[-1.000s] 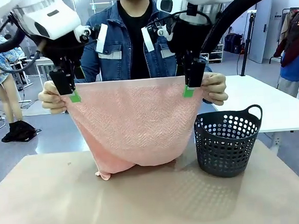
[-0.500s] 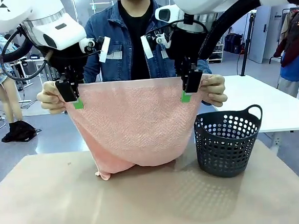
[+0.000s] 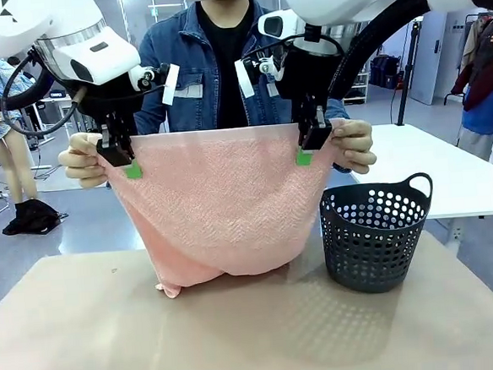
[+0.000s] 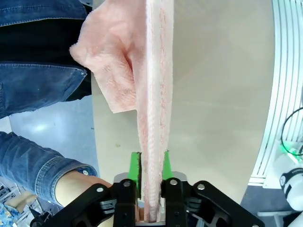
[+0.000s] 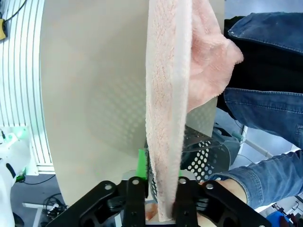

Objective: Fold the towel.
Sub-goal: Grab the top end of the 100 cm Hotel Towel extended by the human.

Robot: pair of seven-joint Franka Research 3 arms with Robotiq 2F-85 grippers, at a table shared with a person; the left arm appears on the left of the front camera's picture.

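Left fingers [image 3: 132, 169] are clamped on the towel [image 3: 222, 204] top edge around 9 o'clock, right beside one of the person's hands [image 3: 80, 161]. The wrist view has the green pads [image 4: 134, 165] squeezing the doubled cloth. The towel hangs stretched out, with its bottom bunched on the table [image 3: 241, 346] at 6 o'clock. Then the right fingers [image 3: 303, 156] are pinching the other top corner at 3 o'clock, next to the person's other hand [image 3: 355, 145]. The dark basket [image 3: 375, 235] sits at 4 o'clock, just beside the towel. My worry is that even though both bites look deep, if the person lets go or the arms spread, a corner could slip out. Uneven lowering might also drag cloth onto the basket.
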